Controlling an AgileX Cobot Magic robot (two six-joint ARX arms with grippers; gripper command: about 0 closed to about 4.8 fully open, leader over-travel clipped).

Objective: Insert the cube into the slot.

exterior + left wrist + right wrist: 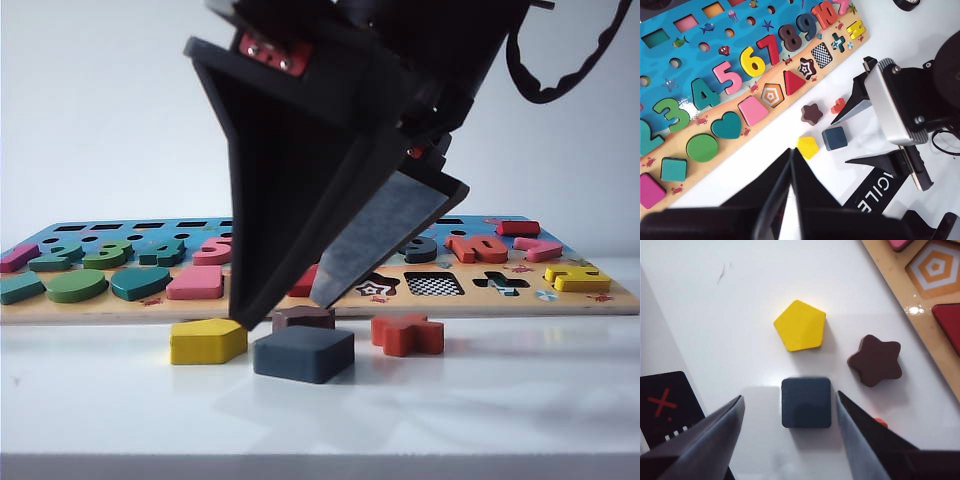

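Underneath everything, a glossy white table (480,410) is reflecting soft shadows, and a plain pale wall is filling the background of the exterior view. A long wooden puzzle board (600,300) is lying flat near the table's far side, painted blue above and tan along the near edge.

Four loose pieces are sitting on the table in front of the board: one dark navy cube (303,354), one yellow pentagon (207,341), one brown star-shaped piece (303,318) and one red cross piece (407,334). The cube is lying flat, just beside the pentagon and nearest the front.

The right gripper (790,415) is hanging over the cube with its jaws spread wide, one finger on each side and neither touching the block; it is grasping nothing. The left gripper (791,167) is hovering well back from the pieces, its fingers pressed together into a point, empty.

Only the left wrist view is showing most of the board from above, with its coloured numerals, filled shapes and the checkerboard slot (822,55) near the far end. In the exterior view the slot (434,284) is appearing as a thin checkered patch. The right wrist view is showing just a corner of the board, but the gaps beside the cube most clearly.
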